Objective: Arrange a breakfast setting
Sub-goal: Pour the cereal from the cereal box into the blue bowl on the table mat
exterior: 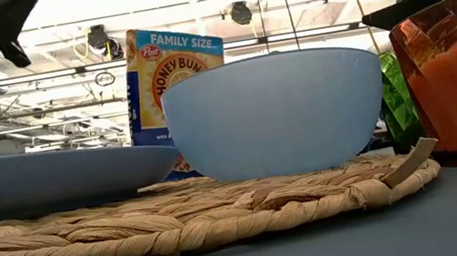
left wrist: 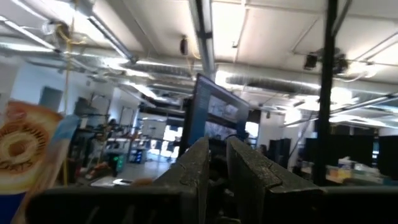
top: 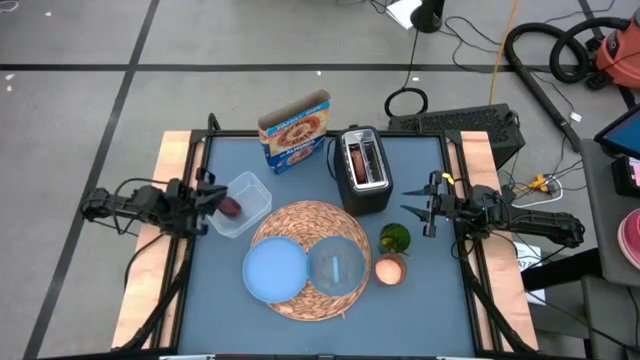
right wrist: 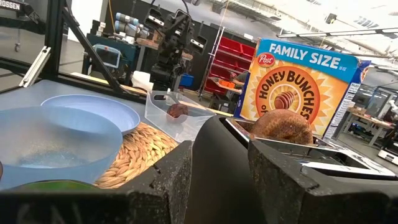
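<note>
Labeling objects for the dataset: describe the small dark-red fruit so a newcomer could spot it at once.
Start at the round woven straw mat in the middle of the table. Just off its far-left edge sits a clear square plastic tub, near the left gripper. The small dark-red fruit lies inside that tub, the only thing in it.

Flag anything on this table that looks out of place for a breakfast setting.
Two items sit off the round woven straw mat: the brown ring-shaped bagel stands in the black-and-silver toaster, and the small dark-red fruit lies in the clear square plastic tub under the left gripper. Nothing looks spilled or damaged.
</note>
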